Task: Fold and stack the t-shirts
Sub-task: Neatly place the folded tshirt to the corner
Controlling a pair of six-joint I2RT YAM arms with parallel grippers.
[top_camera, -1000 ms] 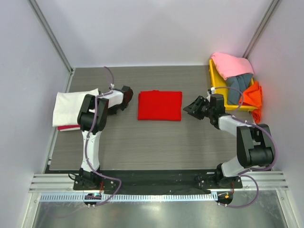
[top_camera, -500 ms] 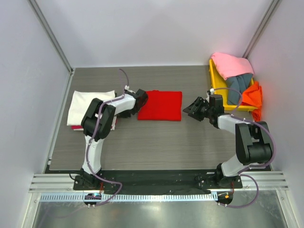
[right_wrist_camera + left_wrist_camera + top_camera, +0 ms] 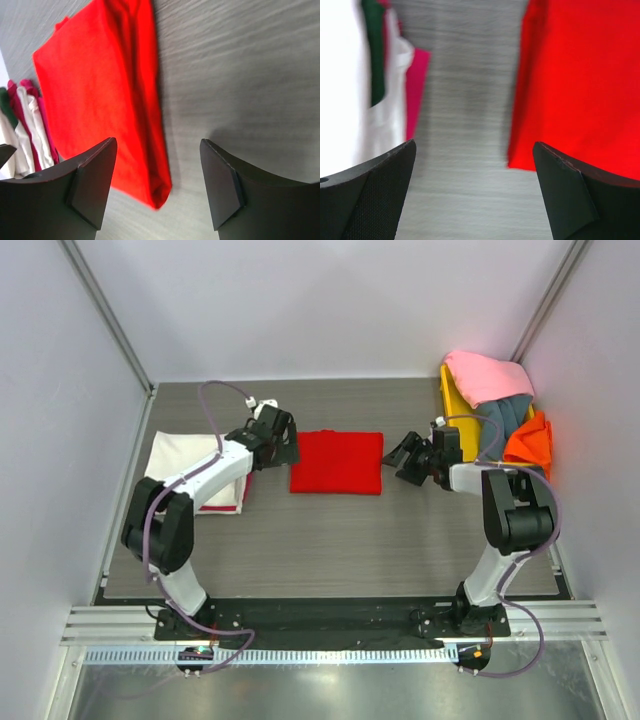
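Red t-shirt point(image 3: 336, 462) folded flat; left jaws, right jaws open, empty, flanking its side edges.

A folded shirt point(image 3: 337, 462) is laid at the middle of the table point(image 3: 330, 540); a stack of folded shirts point(image 3: 178, 455) is set to its left, a tray point(image 3: 448, 405) heaped with loose shirts point(image 3: 488, 375) to its right.

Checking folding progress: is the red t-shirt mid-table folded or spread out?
Folded. The red t-shirt lies as a compact rectangle, no sleeves showing; the right wrist view shows doubled layers at its edge.
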